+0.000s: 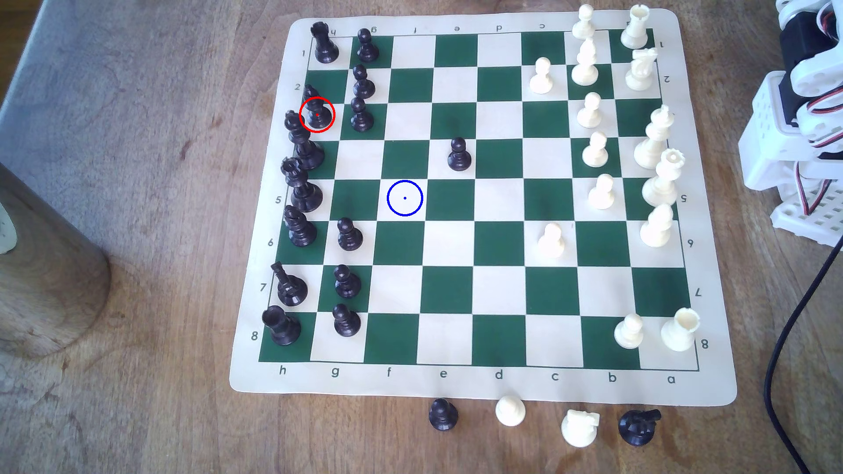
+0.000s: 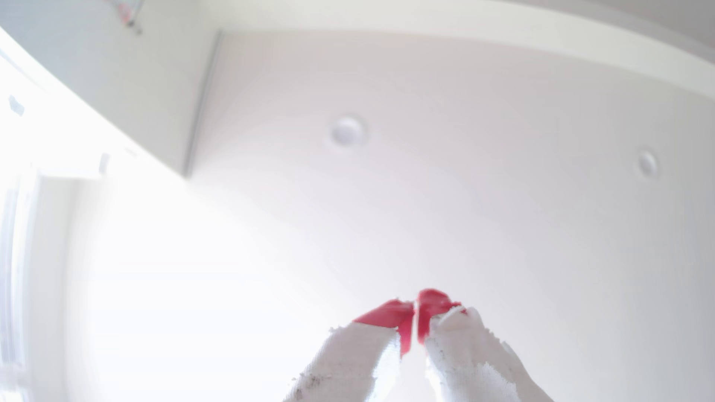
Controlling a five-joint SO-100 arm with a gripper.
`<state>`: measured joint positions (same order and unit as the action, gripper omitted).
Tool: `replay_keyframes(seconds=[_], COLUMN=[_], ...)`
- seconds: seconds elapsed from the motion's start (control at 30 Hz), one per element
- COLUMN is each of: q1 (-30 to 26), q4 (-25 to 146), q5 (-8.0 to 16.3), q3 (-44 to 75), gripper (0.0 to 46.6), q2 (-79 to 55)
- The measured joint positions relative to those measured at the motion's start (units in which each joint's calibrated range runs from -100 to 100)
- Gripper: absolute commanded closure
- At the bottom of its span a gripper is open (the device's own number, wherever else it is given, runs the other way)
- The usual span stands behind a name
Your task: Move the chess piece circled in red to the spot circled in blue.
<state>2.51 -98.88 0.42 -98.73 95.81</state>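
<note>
The chess piece circled in red [image 1: 318, 110] is a black bishop standing near the exterior view's left edge of the board, in the column of tall black pieces, between a black rook and a crowned piece. The spot circled in blue [image 1: 404, 198] is a bare cream square toward the board's middle-left. In the wrist view my gripper [image 2: 416, 309] points up at a white ceiling, its red-tipped white fingers pressed together with nothing between them. The folded white arm [image 1: 803, 105] sits off the board at the exterior view's right edge.
The green and cream board mat [image 1: 483, 387] lies on a wooden table. A lone black pawn [image 1: 458, 155] stands up and right of the blue ring. White pieces line the right side. Several captured pieces [image 1: 579, 426] sit below the mat. A black cable [image 1: 793, 319] runs at the right.
</note>
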Motion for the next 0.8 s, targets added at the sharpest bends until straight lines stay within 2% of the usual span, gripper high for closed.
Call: replay_keyframes(seconds=[0.07, 0.13, 0.27, 0.37, 0.8], q1=[-0.3, -2.9, -6.0, -6.7, -7.4], q4=[0.0, 3.6, 24.4, 32.0, 75.9], q5=[0.0, -0.1, -0.1, -0.1, -0.1], q3=[0.0, 0.0, 0.5, 1.4, 26.4], gripper=[46.4, 46.4, 46.4, 46.4, 46.4], q2=[0.0, 0.0, 0.0, 0.0, -0.2])
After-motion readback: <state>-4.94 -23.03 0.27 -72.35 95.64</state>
